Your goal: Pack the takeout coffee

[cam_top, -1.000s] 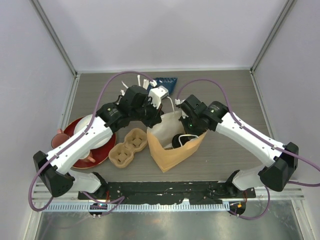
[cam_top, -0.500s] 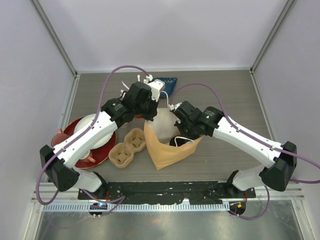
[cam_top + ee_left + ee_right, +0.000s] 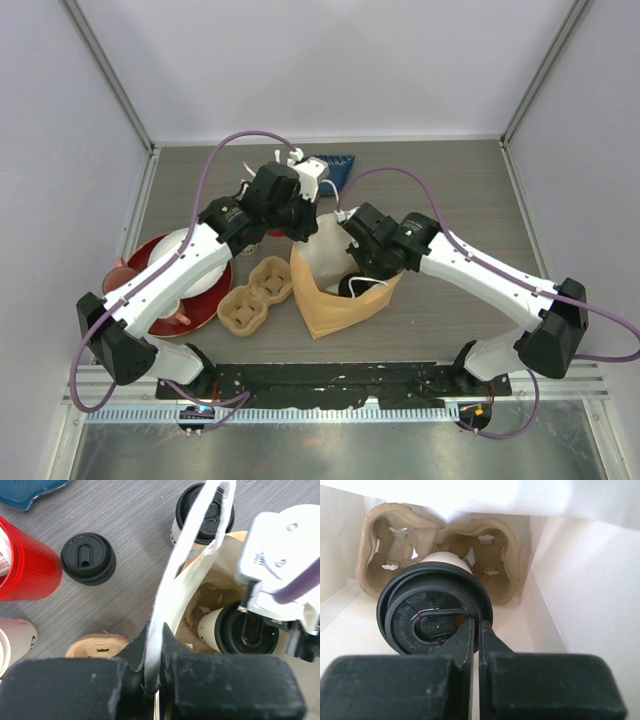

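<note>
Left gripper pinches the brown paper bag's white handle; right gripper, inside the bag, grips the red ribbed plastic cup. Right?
No: the right gripper is shut on the cream-white paper cup with a black sip lid, per the right wrist view. The red ribbed plastic cup stands outside the brown paper bag. The left gripper does pinch its white handle.

We get soft, even light from overhead, and shadows on the grey wood-grain bench (image 3: 450, 200) are faint. Beside the tan paper bag with white lining (image 3: 335, 305), the left gripper (image 3: 152, 655) is dark and blurred, and the white paper handle strip (image 3: 190, 545) glares. Inside the bag, the lining burns out white above the cream paper cup with black lid (image 3: 434, 612). The right gripper (image 3: 474, 630) is out of focus.
</note>
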Motion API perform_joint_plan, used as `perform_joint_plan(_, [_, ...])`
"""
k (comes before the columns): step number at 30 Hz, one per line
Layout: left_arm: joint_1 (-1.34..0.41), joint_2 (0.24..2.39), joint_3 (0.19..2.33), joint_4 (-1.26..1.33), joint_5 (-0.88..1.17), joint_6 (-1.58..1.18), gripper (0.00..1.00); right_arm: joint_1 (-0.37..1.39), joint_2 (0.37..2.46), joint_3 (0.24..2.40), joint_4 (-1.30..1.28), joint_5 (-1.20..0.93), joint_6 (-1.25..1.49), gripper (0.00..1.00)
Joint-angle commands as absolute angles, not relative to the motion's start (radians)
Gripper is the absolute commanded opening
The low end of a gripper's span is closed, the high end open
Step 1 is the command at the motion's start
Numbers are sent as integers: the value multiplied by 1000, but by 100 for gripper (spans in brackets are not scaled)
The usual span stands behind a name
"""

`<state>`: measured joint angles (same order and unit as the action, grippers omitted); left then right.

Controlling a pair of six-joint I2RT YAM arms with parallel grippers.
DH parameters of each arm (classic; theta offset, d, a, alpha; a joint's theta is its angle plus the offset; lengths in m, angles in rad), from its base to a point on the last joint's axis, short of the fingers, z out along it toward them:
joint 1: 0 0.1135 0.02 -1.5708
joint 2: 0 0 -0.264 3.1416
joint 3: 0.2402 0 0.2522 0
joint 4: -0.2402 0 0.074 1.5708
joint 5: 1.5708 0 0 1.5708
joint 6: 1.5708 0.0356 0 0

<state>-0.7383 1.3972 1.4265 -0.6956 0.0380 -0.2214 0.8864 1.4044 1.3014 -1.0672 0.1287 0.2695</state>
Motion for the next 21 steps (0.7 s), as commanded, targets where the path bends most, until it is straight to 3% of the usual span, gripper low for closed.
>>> perform_joint_plan(1, [-719, 1333, 1451, -580, 40, -224, 0, 896, 1477, 1292, -1230, 121, 265, 1])
perform_joint_plan(6, [-719, 1342, 1476, -580, 14, -209, 0, 896, 1474, 1299, -1227, 117, 265, 1])
perform_joint_plan(15, [-719, 1304, 1471, -632, 187, -169, 0, 833, 1522, 1295, -1243, 118, 298, 1])
perform_joint_plan(21, [-719, 1296, 1454, -649, 190, -140, 0, 787, 1511, 1276, -1219, 95, 310, 1])
